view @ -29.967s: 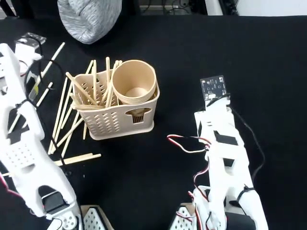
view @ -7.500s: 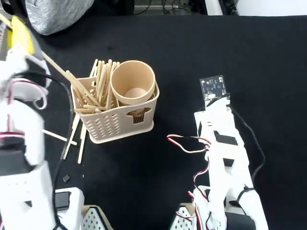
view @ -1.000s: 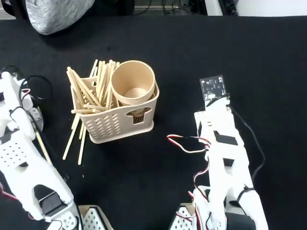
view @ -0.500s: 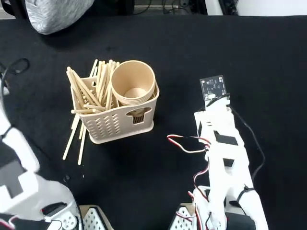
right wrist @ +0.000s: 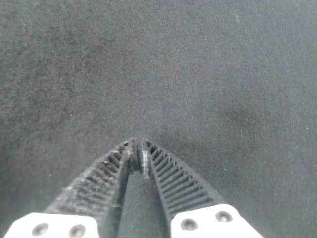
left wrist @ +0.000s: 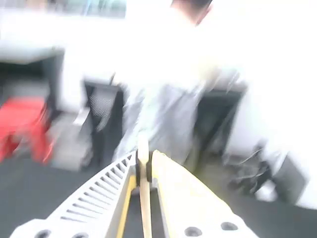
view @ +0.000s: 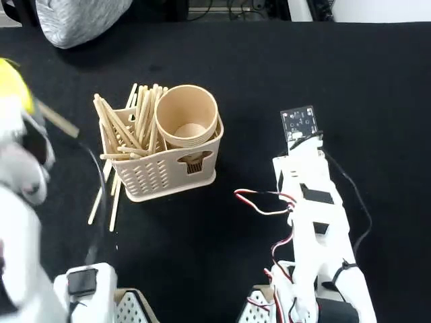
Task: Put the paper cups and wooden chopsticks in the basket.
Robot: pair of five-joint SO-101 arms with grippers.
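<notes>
A beige slotted basket (view: 163, 171) stands left of the table's middle. Stacked paper cups (view: 187, 116) sit in its right half, and several wooden chopsticks (view: 128, 124) stand in its left half. A few more chopsticks (view: 113, 202) lie on the cloth, leaning at the basket's left side. My left gripper (left wrist: 143, 159) is raised high at the far left, shut on one wooden chopstick (left wrist: 144, 193); the same stick (view: 57, 120) juts out from the arm toward the basket. My right gripper (right wrist: 136, 148) is shut and empty over bare black cloth, at the right.
A grey bundle of cloth (view: 87, 19) lies at the table's far left edge. The right arm (view: 313, 215) stretches from the front edge toward the middle, with red and white wires (view: 262, 204) at its side. Open black cloth lies between the basket and that arm.
The left arm has swung upward at the left with a chopstick in its gripper; the stick now points toward the basket. The right arm has kept still.
</notes>
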